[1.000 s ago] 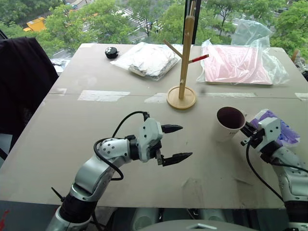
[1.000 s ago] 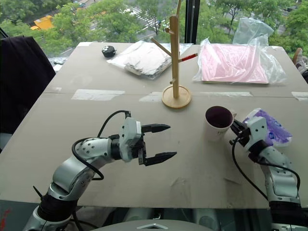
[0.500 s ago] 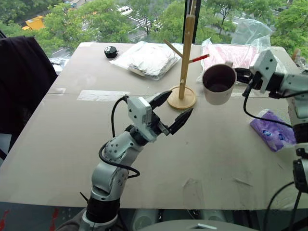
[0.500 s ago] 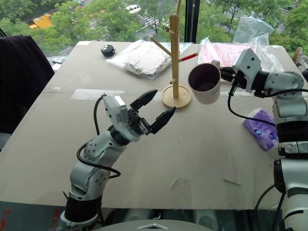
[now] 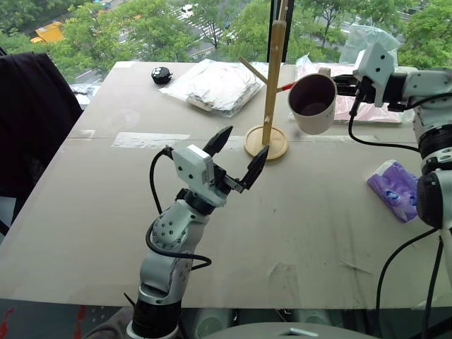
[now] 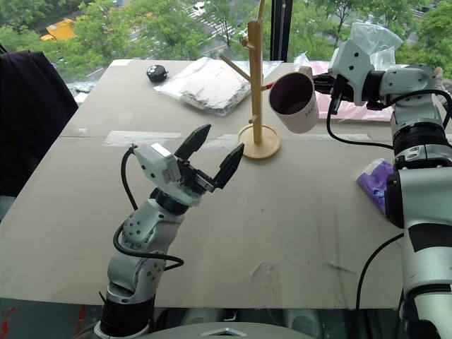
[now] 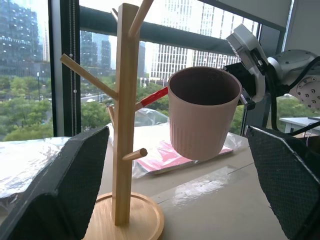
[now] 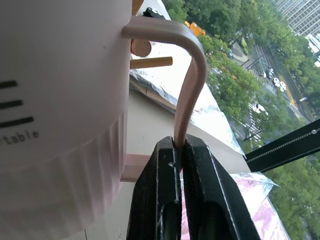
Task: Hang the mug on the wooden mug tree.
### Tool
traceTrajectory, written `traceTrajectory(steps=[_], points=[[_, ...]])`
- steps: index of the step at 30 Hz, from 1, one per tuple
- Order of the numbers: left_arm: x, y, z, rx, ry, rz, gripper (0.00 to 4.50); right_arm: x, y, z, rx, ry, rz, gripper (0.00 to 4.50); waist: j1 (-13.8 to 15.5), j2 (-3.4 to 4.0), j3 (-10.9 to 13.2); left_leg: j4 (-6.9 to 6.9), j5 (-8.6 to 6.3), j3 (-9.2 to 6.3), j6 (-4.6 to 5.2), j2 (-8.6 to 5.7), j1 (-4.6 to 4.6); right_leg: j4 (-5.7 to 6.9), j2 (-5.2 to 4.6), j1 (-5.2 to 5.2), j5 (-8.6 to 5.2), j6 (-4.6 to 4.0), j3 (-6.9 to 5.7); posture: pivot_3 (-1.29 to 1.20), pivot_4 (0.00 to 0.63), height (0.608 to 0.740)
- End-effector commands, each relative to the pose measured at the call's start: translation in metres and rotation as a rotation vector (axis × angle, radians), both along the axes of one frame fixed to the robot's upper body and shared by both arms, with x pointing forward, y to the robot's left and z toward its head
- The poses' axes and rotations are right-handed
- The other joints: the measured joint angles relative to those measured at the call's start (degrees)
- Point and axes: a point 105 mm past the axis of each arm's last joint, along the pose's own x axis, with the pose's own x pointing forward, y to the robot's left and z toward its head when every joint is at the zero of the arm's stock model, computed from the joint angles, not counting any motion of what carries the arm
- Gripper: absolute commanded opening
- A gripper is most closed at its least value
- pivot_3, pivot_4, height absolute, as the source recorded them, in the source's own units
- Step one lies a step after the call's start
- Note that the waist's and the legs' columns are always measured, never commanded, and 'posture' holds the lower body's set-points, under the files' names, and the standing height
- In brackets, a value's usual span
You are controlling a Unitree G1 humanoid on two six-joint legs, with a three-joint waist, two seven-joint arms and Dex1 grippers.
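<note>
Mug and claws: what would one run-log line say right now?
right claw: shut on mug handle, mug in air beside mug tree | left claw: open, empty | mug not hung

The mug (image 5: 313,104) is showing white outside with a dark maroon inside. The wooden mug tree (image 5: 271,85) is showing pale wood, one peg red-tipped. A purple packet (image 5: 395,189) is lying on the grey-beige table (image 5: 106,205).

A broad grey tabletop (image 5: 141,212) stands against a tall window (image 5: 212,28) at twelve o'clock; daylight, treetops and a street lie below. A dark chair (image 5: 32,127) sits at nine o'clock.
</note>
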Motion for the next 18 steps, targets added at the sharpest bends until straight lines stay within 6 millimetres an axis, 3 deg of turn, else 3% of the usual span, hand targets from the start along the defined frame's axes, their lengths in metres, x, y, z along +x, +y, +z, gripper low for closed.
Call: traceTrajectory(steps=[1,5,11,12,14,18], points=[[-0.01,-0.005,0.015,-0.017,-0.065,-0.004,4.5,-0.001,0.012,0.019,-0.014,-0.055,0.031,0.02,0.0,0.02,0.0,0.0,0.0,0.0,0.0,0.0,0.0,0.01,-0.03,0.0,0.0,0.0,0.0,0.0,0.15,0.74],[-0.01,-0.007,0.016,-0.017,-0.067,-0.005,4.5,0.002,0.026,0.019,-0.04,-0.039,0.043,0.02,0.0,0.05,0.0,0.0,0.0,-0.02,0.0,-0.01,-0.02,0.02,-0.12,-0.01,0.01,0.01,-0.01,0.0,0.15,0.74],[-0.023,-0.003,-0.001,-0.008,-0.053,-0.015,4.5,0.004,0.041,0.02,-0.087,-0.02,0.06,0.02,-0.1,0.12,0.1,-0.05,0.0,-0.03,-0.02,-0.01,-0.08,0.01,-0.21,-0.11,0.02,0.02,-0.01,0.0,0.15,0.74],[-0.025,-0.003,-0.003,-0.006,-0.052,-0.018,4.5,0.004,0.041,0.02,-0.097,-0.016,0.055,0.44,-0.1,0.13,0.1,-0.06,0.0,-0.02,-0.02,0.0,-0.12,0.01,-0.24,-0.16,0.01,0.02,-0.01,0.0,0.15,0.74],[-0.024,-0.001,-0.004,-0.005,-0.052,-0.018,4.5,0.006,0.04,0.02,-0.103,-0.019,0.038,0.81,0.0,0.13,0.1,-0.06,0.0,-0.02,-0.02,0.0,-0.14,0.01,-0.27,-0.2,0.0,-0.01,-0.01,0.0,0.15,0.74],[-0.019,0.001,-0.004,-0.006,-0.049,-0.017,4.5,0.01,0.028,0.026,-0.039,-0.041,-0.03,2.76,0.1,0.14,0.1,-0.06,0.0,-0.04,-0.02,-0.02,-0.16,0.03,-0.29,-0.2,-0.02,-0.08,-0.02,0.0,0.15,0.74]])
